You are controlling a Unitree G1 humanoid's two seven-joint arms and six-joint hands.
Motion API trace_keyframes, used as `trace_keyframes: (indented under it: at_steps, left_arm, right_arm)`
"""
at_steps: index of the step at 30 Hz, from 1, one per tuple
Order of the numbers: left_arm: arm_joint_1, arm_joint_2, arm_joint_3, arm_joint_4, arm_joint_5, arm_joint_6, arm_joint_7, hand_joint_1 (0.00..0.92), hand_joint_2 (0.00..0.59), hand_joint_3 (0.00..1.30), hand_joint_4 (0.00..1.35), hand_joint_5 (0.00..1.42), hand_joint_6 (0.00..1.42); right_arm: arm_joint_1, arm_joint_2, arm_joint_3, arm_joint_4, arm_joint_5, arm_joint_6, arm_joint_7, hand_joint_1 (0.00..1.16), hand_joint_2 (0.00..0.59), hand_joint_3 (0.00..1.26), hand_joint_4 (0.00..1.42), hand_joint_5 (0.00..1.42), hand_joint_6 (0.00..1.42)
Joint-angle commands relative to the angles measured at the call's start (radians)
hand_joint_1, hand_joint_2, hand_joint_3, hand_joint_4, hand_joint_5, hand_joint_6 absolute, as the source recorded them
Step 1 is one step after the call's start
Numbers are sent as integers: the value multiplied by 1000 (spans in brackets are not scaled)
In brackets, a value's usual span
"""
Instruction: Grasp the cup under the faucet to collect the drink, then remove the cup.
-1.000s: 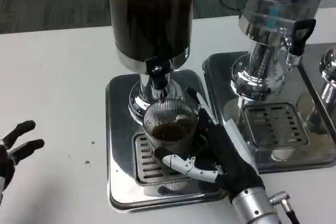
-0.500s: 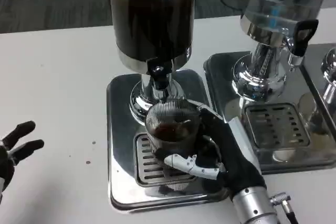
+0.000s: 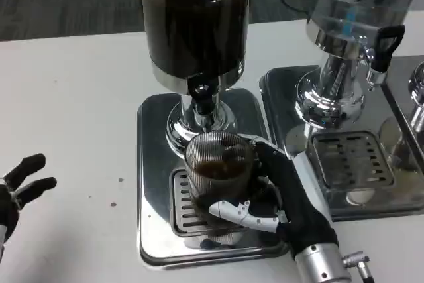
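- We see the right hand [image 3: 281,193] wrapped around the cup [image 3: 217,171], its white-tipped fingers [image 3: 242,213] curling across the front of the ribbed glass and its dark palm against the cup's right side.
- The cup sits over the grate [image 3: 187,203] of the tray [image 3: 154,164], near the tray's front edge, with dark drink inside it.
- Right above the cup's far rim we spot the faucet [image 3: 203,94], hanging from the dark dispenser [image 3: 193,21].
- We cannot tell whether the cup's base touches the grate or clears it; the fingers hide that part.
- At the table's [image 3: 73,91] left edge we catch the left hand [image 3: 18,187], well apart from the tray, fingers spread and holding nothing.
- To the right stands a second dispenser [image 3: 351,4] on its own tray [image 3: 281,107], just beside the first tray, with a black tap handle [image 3: 381,44].
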Motion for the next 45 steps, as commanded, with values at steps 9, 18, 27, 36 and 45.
trace_keyframes:
  at_steps: [9, 18, 27, 36, 45]
  left_arm:
    - [-12, 0, -8, 12, 16, 16, -13, 0, 147, 281, 181, 285, 197]
    - [-23, 4, -13, 24, 21, 25, -24, 0, 147, 281, 178, 284, 196]
    - [-34, 7, -13, 36, 25, 30, -34, 0, 147, 281, 172, 283, 196]
    - [-47, 7, -17, 48, 30, 35, -44, 0, 147, 281, 171, 275, 196]
    - [-50, 35, -8, 53, 146, -2, 5, 0, 156, 242, 99, 248, 170]
  right_arm:
    - [49, -3, -1, -15, -61, -48, -86, 911, 179, 456, 550, 645, 918]
    - [74, 5, -17, -30, -68, -74, -126, 918, 180, 470, 568, 664, 947]
    - [89, 4, -23, -59, -96, -86, -163, 919, 180, 506, 593, 700, 991]
    - [112, 13, -48, -99, -111, -95, -188, 919, 180, 521, 602, 717, 1024]
    - [148, -3, -59, -150, -123, -113, -195, 919, 180, 524, 610, 726, 1048]
